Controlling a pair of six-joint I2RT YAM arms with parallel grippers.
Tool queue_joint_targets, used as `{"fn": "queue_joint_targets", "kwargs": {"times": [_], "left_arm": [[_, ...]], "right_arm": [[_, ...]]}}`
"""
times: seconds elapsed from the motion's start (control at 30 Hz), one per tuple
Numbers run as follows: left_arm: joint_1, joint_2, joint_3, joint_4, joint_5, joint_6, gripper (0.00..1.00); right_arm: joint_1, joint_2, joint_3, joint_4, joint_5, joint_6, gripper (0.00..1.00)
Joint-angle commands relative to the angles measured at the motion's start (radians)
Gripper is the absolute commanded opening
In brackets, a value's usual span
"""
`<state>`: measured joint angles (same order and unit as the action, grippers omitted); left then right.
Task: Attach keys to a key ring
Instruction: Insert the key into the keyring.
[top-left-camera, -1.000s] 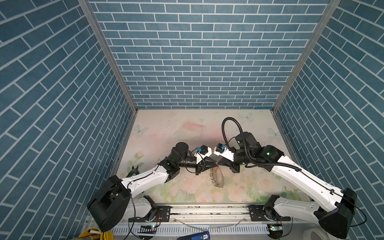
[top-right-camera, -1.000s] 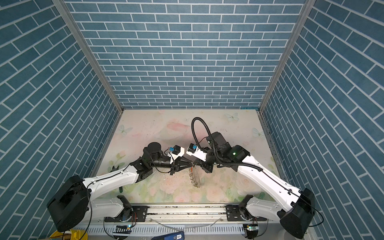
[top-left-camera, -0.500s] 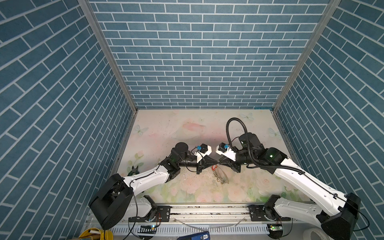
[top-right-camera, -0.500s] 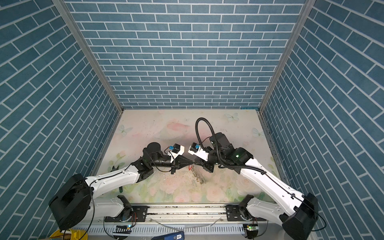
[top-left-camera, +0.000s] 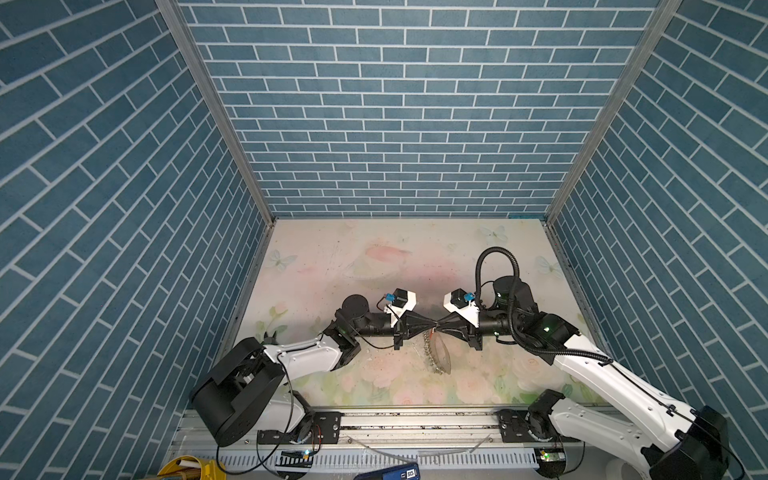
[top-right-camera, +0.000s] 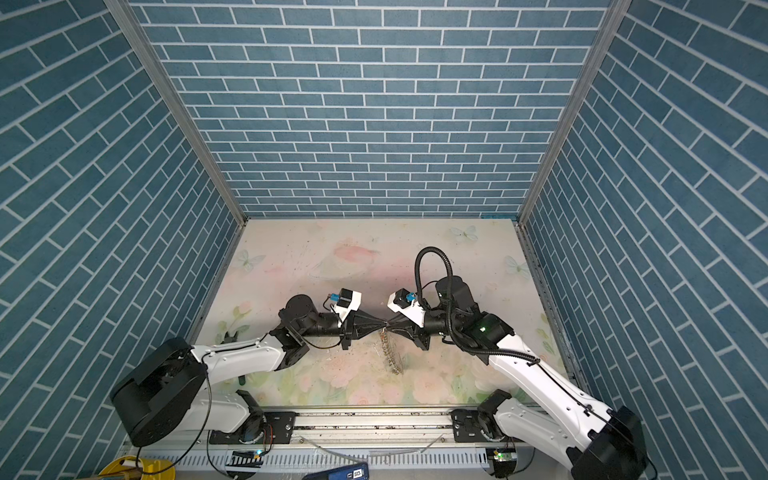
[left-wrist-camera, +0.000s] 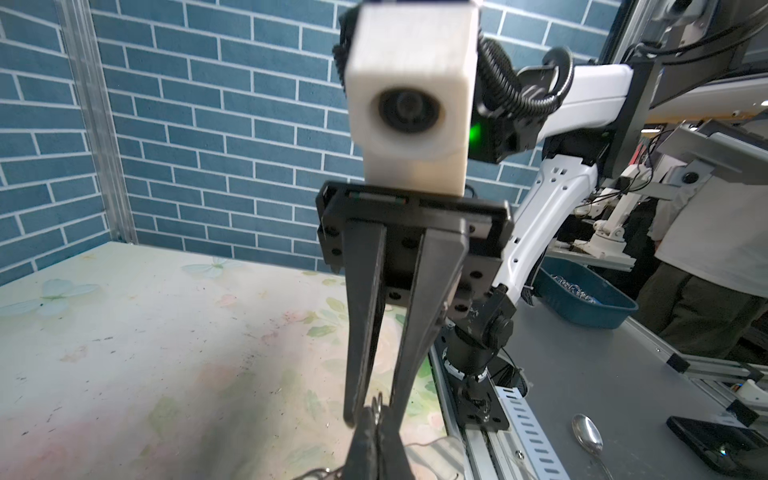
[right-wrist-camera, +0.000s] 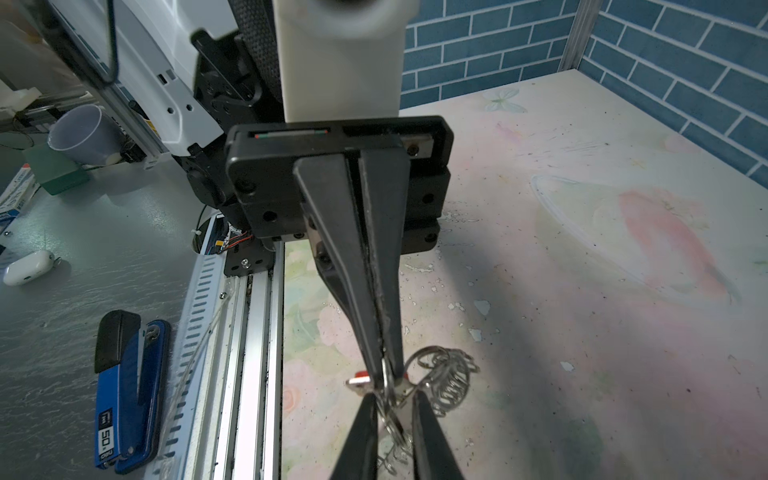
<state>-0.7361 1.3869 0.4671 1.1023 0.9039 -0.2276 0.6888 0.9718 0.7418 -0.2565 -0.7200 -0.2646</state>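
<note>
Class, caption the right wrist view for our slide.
Left gripper and right gripper meet at orange-red key tag and key ring.

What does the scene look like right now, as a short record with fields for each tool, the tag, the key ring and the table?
left tool: shut, tip to tip with the other tool
right tool: jaws slightly apart, metal loops between them; grip unclear
tag: orange-red, right at the meeting tips; which tool holds it is unclear
key ring: hangs from the meeting tips, fringed on one side
table: floral top, under both tools
</note>
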Motion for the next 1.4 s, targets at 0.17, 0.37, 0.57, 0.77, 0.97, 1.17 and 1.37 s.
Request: {"fn": "queue_joint_targets", "kwargs": {"times": [0.17, 0.37, 0.57, 0.77, 0.97, 1.17, 1.37], "left_arm": [[0.009, 0.019, -0.006, 0.196, 0.031, -0.067, 0.0], [0.014, 0.005, -0.013, 0.169, 0.03, -0.049, 0.0], [0.015, 0.006, -0.012, 0.177, 0.037, -0.053, 0.0], [0.015, 0.006, -0.013, 0.172, 0.041, -0.049, 0.0], [0.024, -0.067, -0.008, -0.11, 0.01, 0.12, 0.15], [0.024, -0.15, 0.021, -0.341, -0.057, 0.221, 0.32], [0.024, -0.124, 0.049, -0.341, -0.024, 0.186, 0.33]], "right_arm": [[-0.005, -0.027, -0.039, 0.094, -0.028, 0.038, 0.12], [-0.018, -0.067, -0.054, 0.136, -0.034, 0.064, 0.15], [-0.023, -0.049, -0.046, 0.138, -0.067, 0.074, 0.14], [-0.023, -0.026, -0.019, 0.108, -0.072, 0.069, 0.03], [-0.022, 0.0, 0.111, -0.145, -0.006, 0.006, 0.0], [-0.014, 0.091, 0.334, -0.577, 0.11, -0.117, 0.0], [0.022, 0.176, 0.476, -0.727, 0.143, -0.179, 0.0]]}}
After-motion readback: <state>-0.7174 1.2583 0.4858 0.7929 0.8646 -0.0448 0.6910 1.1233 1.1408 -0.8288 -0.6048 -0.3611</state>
